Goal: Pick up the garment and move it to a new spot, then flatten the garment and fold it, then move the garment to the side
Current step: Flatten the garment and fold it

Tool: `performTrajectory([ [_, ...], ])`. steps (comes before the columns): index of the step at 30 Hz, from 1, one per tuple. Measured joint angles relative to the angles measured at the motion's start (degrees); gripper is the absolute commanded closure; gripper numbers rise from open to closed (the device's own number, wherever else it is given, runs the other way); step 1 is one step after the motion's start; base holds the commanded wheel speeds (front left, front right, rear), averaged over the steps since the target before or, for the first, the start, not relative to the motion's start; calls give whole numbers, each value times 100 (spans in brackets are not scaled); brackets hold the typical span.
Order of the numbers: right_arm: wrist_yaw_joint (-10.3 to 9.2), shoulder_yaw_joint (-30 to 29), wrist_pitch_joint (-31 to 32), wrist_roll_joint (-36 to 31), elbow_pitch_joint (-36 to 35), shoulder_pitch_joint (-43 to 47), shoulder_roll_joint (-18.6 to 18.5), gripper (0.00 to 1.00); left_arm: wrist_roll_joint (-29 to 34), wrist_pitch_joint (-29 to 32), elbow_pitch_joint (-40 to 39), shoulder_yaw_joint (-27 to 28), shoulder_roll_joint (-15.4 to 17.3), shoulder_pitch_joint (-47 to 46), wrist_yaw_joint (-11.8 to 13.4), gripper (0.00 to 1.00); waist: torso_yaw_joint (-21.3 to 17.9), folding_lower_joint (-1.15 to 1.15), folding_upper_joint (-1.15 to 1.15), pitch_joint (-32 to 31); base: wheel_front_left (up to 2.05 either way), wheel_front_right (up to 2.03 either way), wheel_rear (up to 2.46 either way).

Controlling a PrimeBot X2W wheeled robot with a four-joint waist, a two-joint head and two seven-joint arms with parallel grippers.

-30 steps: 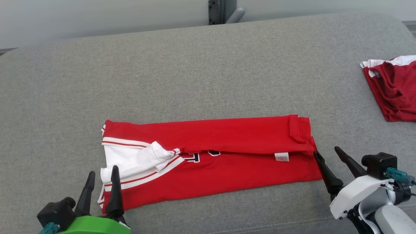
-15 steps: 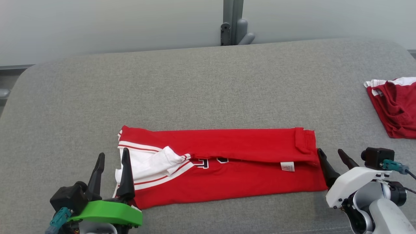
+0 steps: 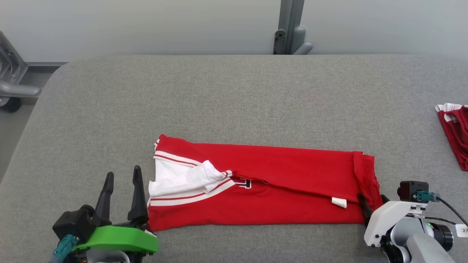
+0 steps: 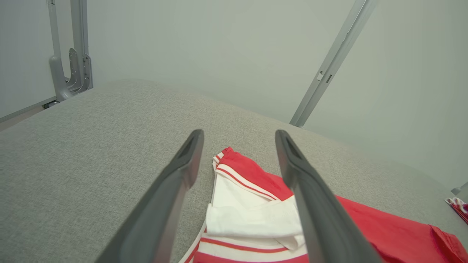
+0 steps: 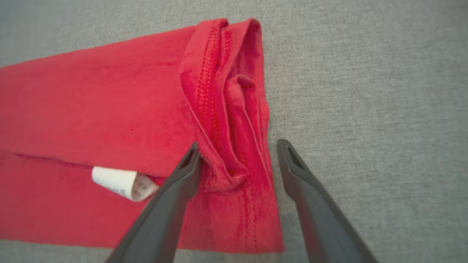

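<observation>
The garment (image 3: pixel 270 182), a red shirt with white striped sleeves, lies folded into a long strip on the grey padded surface (image 3: pixel 219 98). My left gripper (image 3: pixel 123 171) stands open just left of its white sleeve end, fingers apart and nothing between them. In the left wrist view the left gripper (image 4: pixel 239 137) frames the garment's (image 4: pixel 241 190) sleeve corner from the side. My right gripper (image 3: pixel 372 197) is open at the opposite end. In the right wrist view the right gripper (image 5: pixel 238 146) straddles the bunched hem of the garment (image 5: pixel 109 95), one finger over the cloth, the other over bare padding.
A second red and white garment (image 3: pixel 455 135) lies at the surface's right edge, also seen as cloth (image 4: pixel 459 206) in the left wrist view. A metal post (image 3: pixel 289 29) stands behind the far edge, and a metal frame (image 3: pixel 14 84) sits off the left end.
The head camera has shifted, so the whole picture slid. The right fingers now straddle the hem instead of standing beside it. The left gripper's inner finger no longer overlaps the sleeve.
</observation>
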Motion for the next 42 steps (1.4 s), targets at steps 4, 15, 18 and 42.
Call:
performTrajectory([
  [4, 0, 48, 0, 116, 254, -139, 51, 0, 23, 1, 8, 94, -47, 48, -35, 0, -18, 0, 0, 38, 0, 0, 0],
  [15, -2, 525, 0, 499, 541, -488, 107, 100, 164, 0, 25, 193, -129, 83, -100, 0, -78, 0, 0, 60, 0, 0, 0],
  [18, -2, 558, 13, 793, 545, -519, 79, 100, 170, 0, 41, 213, -133, 114, -101, 0, -98, 0, 0, 45, 0, 0, 0],
  [42, 0, 548, 564, 1777, -701, -404, -1100, 100, 269, -5, 52, 194, -148, 210, -99, 0, -770, 0, 0, -64, 0, 0, 0],
])
